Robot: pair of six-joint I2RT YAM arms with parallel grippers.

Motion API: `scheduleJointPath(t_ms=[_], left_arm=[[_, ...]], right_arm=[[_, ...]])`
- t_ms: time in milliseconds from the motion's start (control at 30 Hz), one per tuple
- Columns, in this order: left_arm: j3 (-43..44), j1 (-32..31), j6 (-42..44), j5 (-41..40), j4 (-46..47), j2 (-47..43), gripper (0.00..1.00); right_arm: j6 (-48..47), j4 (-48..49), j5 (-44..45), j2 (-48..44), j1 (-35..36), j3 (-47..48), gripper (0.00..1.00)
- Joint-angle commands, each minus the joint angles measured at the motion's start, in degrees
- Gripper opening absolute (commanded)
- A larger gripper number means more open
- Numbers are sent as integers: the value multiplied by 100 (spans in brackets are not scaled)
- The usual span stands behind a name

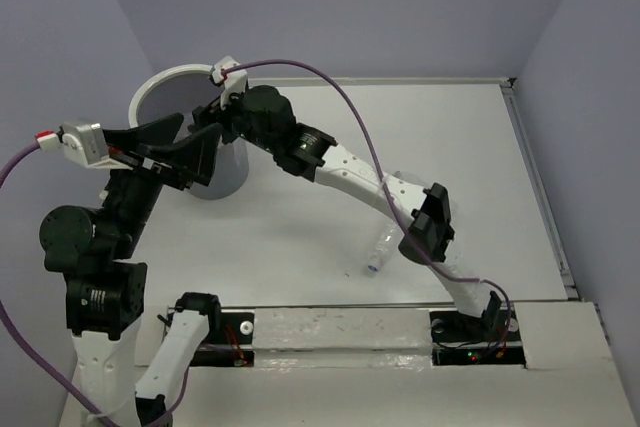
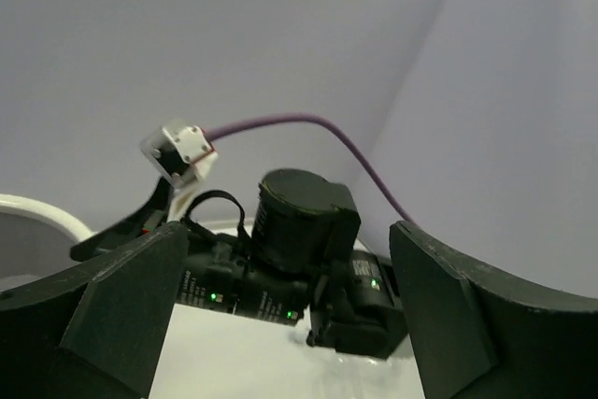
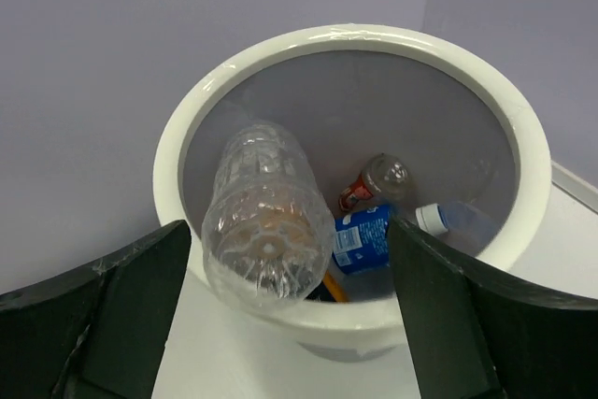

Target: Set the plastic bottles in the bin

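Right gripper (image 3: 287,231) is over the bin (image 3: 350,36), fingers spread wide. A clear bottle (image 3: 266,217) sits base-toward-camera in the gap at about 8 o'clock of the bin mouth, and we see neither finger pressing it, so we judge it let go to drop inside. The arm is reached that far so the bottle clears the thick rim. Inside the bin lie a red-label bottle (image 3: 378,179) near centre, a blue-label bottle (image 3: 360,240) at 6 o'clock and a pale-cap bottle (image 3: 448,221) at 4 o'clock. Left gripper (image 2: 288,229) is spread and empty beside the bin, likely parked out of the way. In the top view the bin is at 10 o'clock on the table (image 1: 300,217), and one loose bottle (image 1: 380,247) lies at 5 o'clock, to be fetched next.
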Motion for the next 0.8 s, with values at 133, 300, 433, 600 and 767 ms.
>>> scheduleJointPath(t_ms=[133, 300, 433, 600, 767], left_arm=[[-81, 6, -225, 2440, -111, 239, 99], [-485, -327, -261, 2564, 152, 476, 99], [-941, -1800, 28, 1407, 188, 906, 99], [-803, -4927, 477, -2082, -119, 2432, 99], [-863, -5267, 469, -2632, 144, 3623, 99]], right_arm=[[152, 252, 162, -2899, -477, -2938, 83], [880, 226, 312, -5111, -1688, -5654, 61], [1058, -431, 899, -6188, -2427, -7385, 37], [1286, -784, 830, -6751, -3315, -8364, 34], [1321, -873, 373, -6770, -4308, -8699, 48]])
